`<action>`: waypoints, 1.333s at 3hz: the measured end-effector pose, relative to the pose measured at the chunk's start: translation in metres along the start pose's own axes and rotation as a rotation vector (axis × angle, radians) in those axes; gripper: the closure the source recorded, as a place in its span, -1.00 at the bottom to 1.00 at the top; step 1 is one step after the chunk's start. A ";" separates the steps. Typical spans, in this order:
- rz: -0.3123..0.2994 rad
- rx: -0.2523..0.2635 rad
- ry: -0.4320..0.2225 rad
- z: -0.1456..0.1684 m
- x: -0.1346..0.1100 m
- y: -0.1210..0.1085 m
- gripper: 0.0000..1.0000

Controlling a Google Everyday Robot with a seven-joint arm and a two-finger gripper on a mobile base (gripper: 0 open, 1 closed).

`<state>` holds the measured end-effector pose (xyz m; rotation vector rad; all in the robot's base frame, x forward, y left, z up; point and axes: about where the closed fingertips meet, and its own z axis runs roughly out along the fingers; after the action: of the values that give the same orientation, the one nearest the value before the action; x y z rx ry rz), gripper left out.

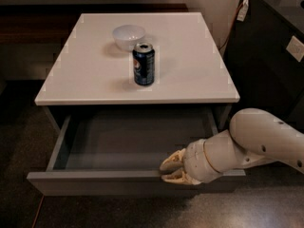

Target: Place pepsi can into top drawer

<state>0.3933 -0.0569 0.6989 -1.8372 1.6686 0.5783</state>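
The pepsi can (143, 64), dark blue with a silver top, stands upright near the middle of the white cabinet top (190, 65). The top drawer (118, 182) is pulled out below it, and its shallow grey interior holds nothing. My gripper (171, 170) is at the drawer's front edge, right of its middle, well below and in front of the can. My white arm reaches in from the right.
A white bowl (128, 36) sits just behind the can on the cabinet top. A dark cabinet (280, 46) with a cable stands at the right. Dark floor (19, 127) surrounds the open drawer.
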 end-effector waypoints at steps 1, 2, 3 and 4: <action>-0.035 0.001 -0.036 -0.015 -0.022 0.003 0.19; -0.090 0.005 -0.079 -0.043 -0.056 -0.005 -0.43; -0.110 0.005 -0.091 -0.057 -0.070 -0.018 -0.90; -0.096 -0.006 -0.100 -0.065 -0.078 -0.038 -1.00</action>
<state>0.4174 -0.0417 0.8034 -1.8504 1.5061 0.6243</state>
